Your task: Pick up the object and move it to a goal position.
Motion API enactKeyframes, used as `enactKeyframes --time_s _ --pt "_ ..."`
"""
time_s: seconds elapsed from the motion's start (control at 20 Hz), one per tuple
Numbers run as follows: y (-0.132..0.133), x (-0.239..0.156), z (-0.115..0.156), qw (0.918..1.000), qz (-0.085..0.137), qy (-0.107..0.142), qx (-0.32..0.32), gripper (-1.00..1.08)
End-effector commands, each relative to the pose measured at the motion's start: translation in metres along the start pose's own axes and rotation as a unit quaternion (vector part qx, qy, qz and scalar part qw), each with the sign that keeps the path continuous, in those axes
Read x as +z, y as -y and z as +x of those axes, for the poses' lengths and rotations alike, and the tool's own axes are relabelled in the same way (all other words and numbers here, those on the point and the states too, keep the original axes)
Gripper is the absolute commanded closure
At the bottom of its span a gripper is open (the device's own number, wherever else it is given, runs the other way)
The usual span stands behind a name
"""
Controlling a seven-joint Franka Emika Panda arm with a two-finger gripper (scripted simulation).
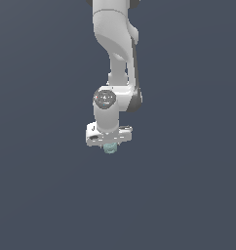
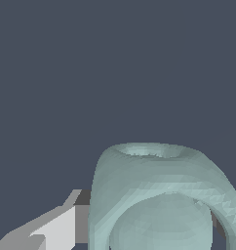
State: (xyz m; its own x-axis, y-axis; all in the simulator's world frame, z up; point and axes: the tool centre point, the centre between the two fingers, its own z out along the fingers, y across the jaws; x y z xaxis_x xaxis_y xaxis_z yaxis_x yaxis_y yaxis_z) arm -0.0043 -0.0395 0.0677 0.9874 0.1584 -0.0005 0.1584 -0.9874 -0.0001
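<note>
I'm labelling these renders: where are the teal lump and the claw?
teal lump (image 1: 109, 148), exterior view, its part showing below the claw.
teal lump (image 2: 159, 195), wrist view, its rounded front.
claw (image 1: 109, 146), exterior view, between its tips.

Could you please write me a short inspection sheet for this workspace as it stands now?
Surface: plain dark grey-blue all round; no edge or table line visible.
Job's things: pale teal lump directly under the tool; it fills the wrist view.
Clutter: nothing seen.
Grippers: white tool points down; a finger beside the lump; whether it clamps it cannot be told.
Cables: nothing seen.
Surroundings: only the white arm; no goal marker seen.
</note>
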Motion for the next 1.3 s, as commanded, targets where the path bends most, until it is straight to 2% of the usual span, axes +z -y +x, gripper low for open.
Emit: enactKeyframes --time_s 0.0,0.35,1.25 --pt "-0.004 -0.015 -0.004 1.0 0.0 -0.001 0.0 1.08" --pt "-0.022 -0.076 -0.021 1.0 0.0 -0.001 0.0 1.08" --pt "-0.08 -0.277 -0.074 1.0 0.001 -0.001 0.0 1.08"
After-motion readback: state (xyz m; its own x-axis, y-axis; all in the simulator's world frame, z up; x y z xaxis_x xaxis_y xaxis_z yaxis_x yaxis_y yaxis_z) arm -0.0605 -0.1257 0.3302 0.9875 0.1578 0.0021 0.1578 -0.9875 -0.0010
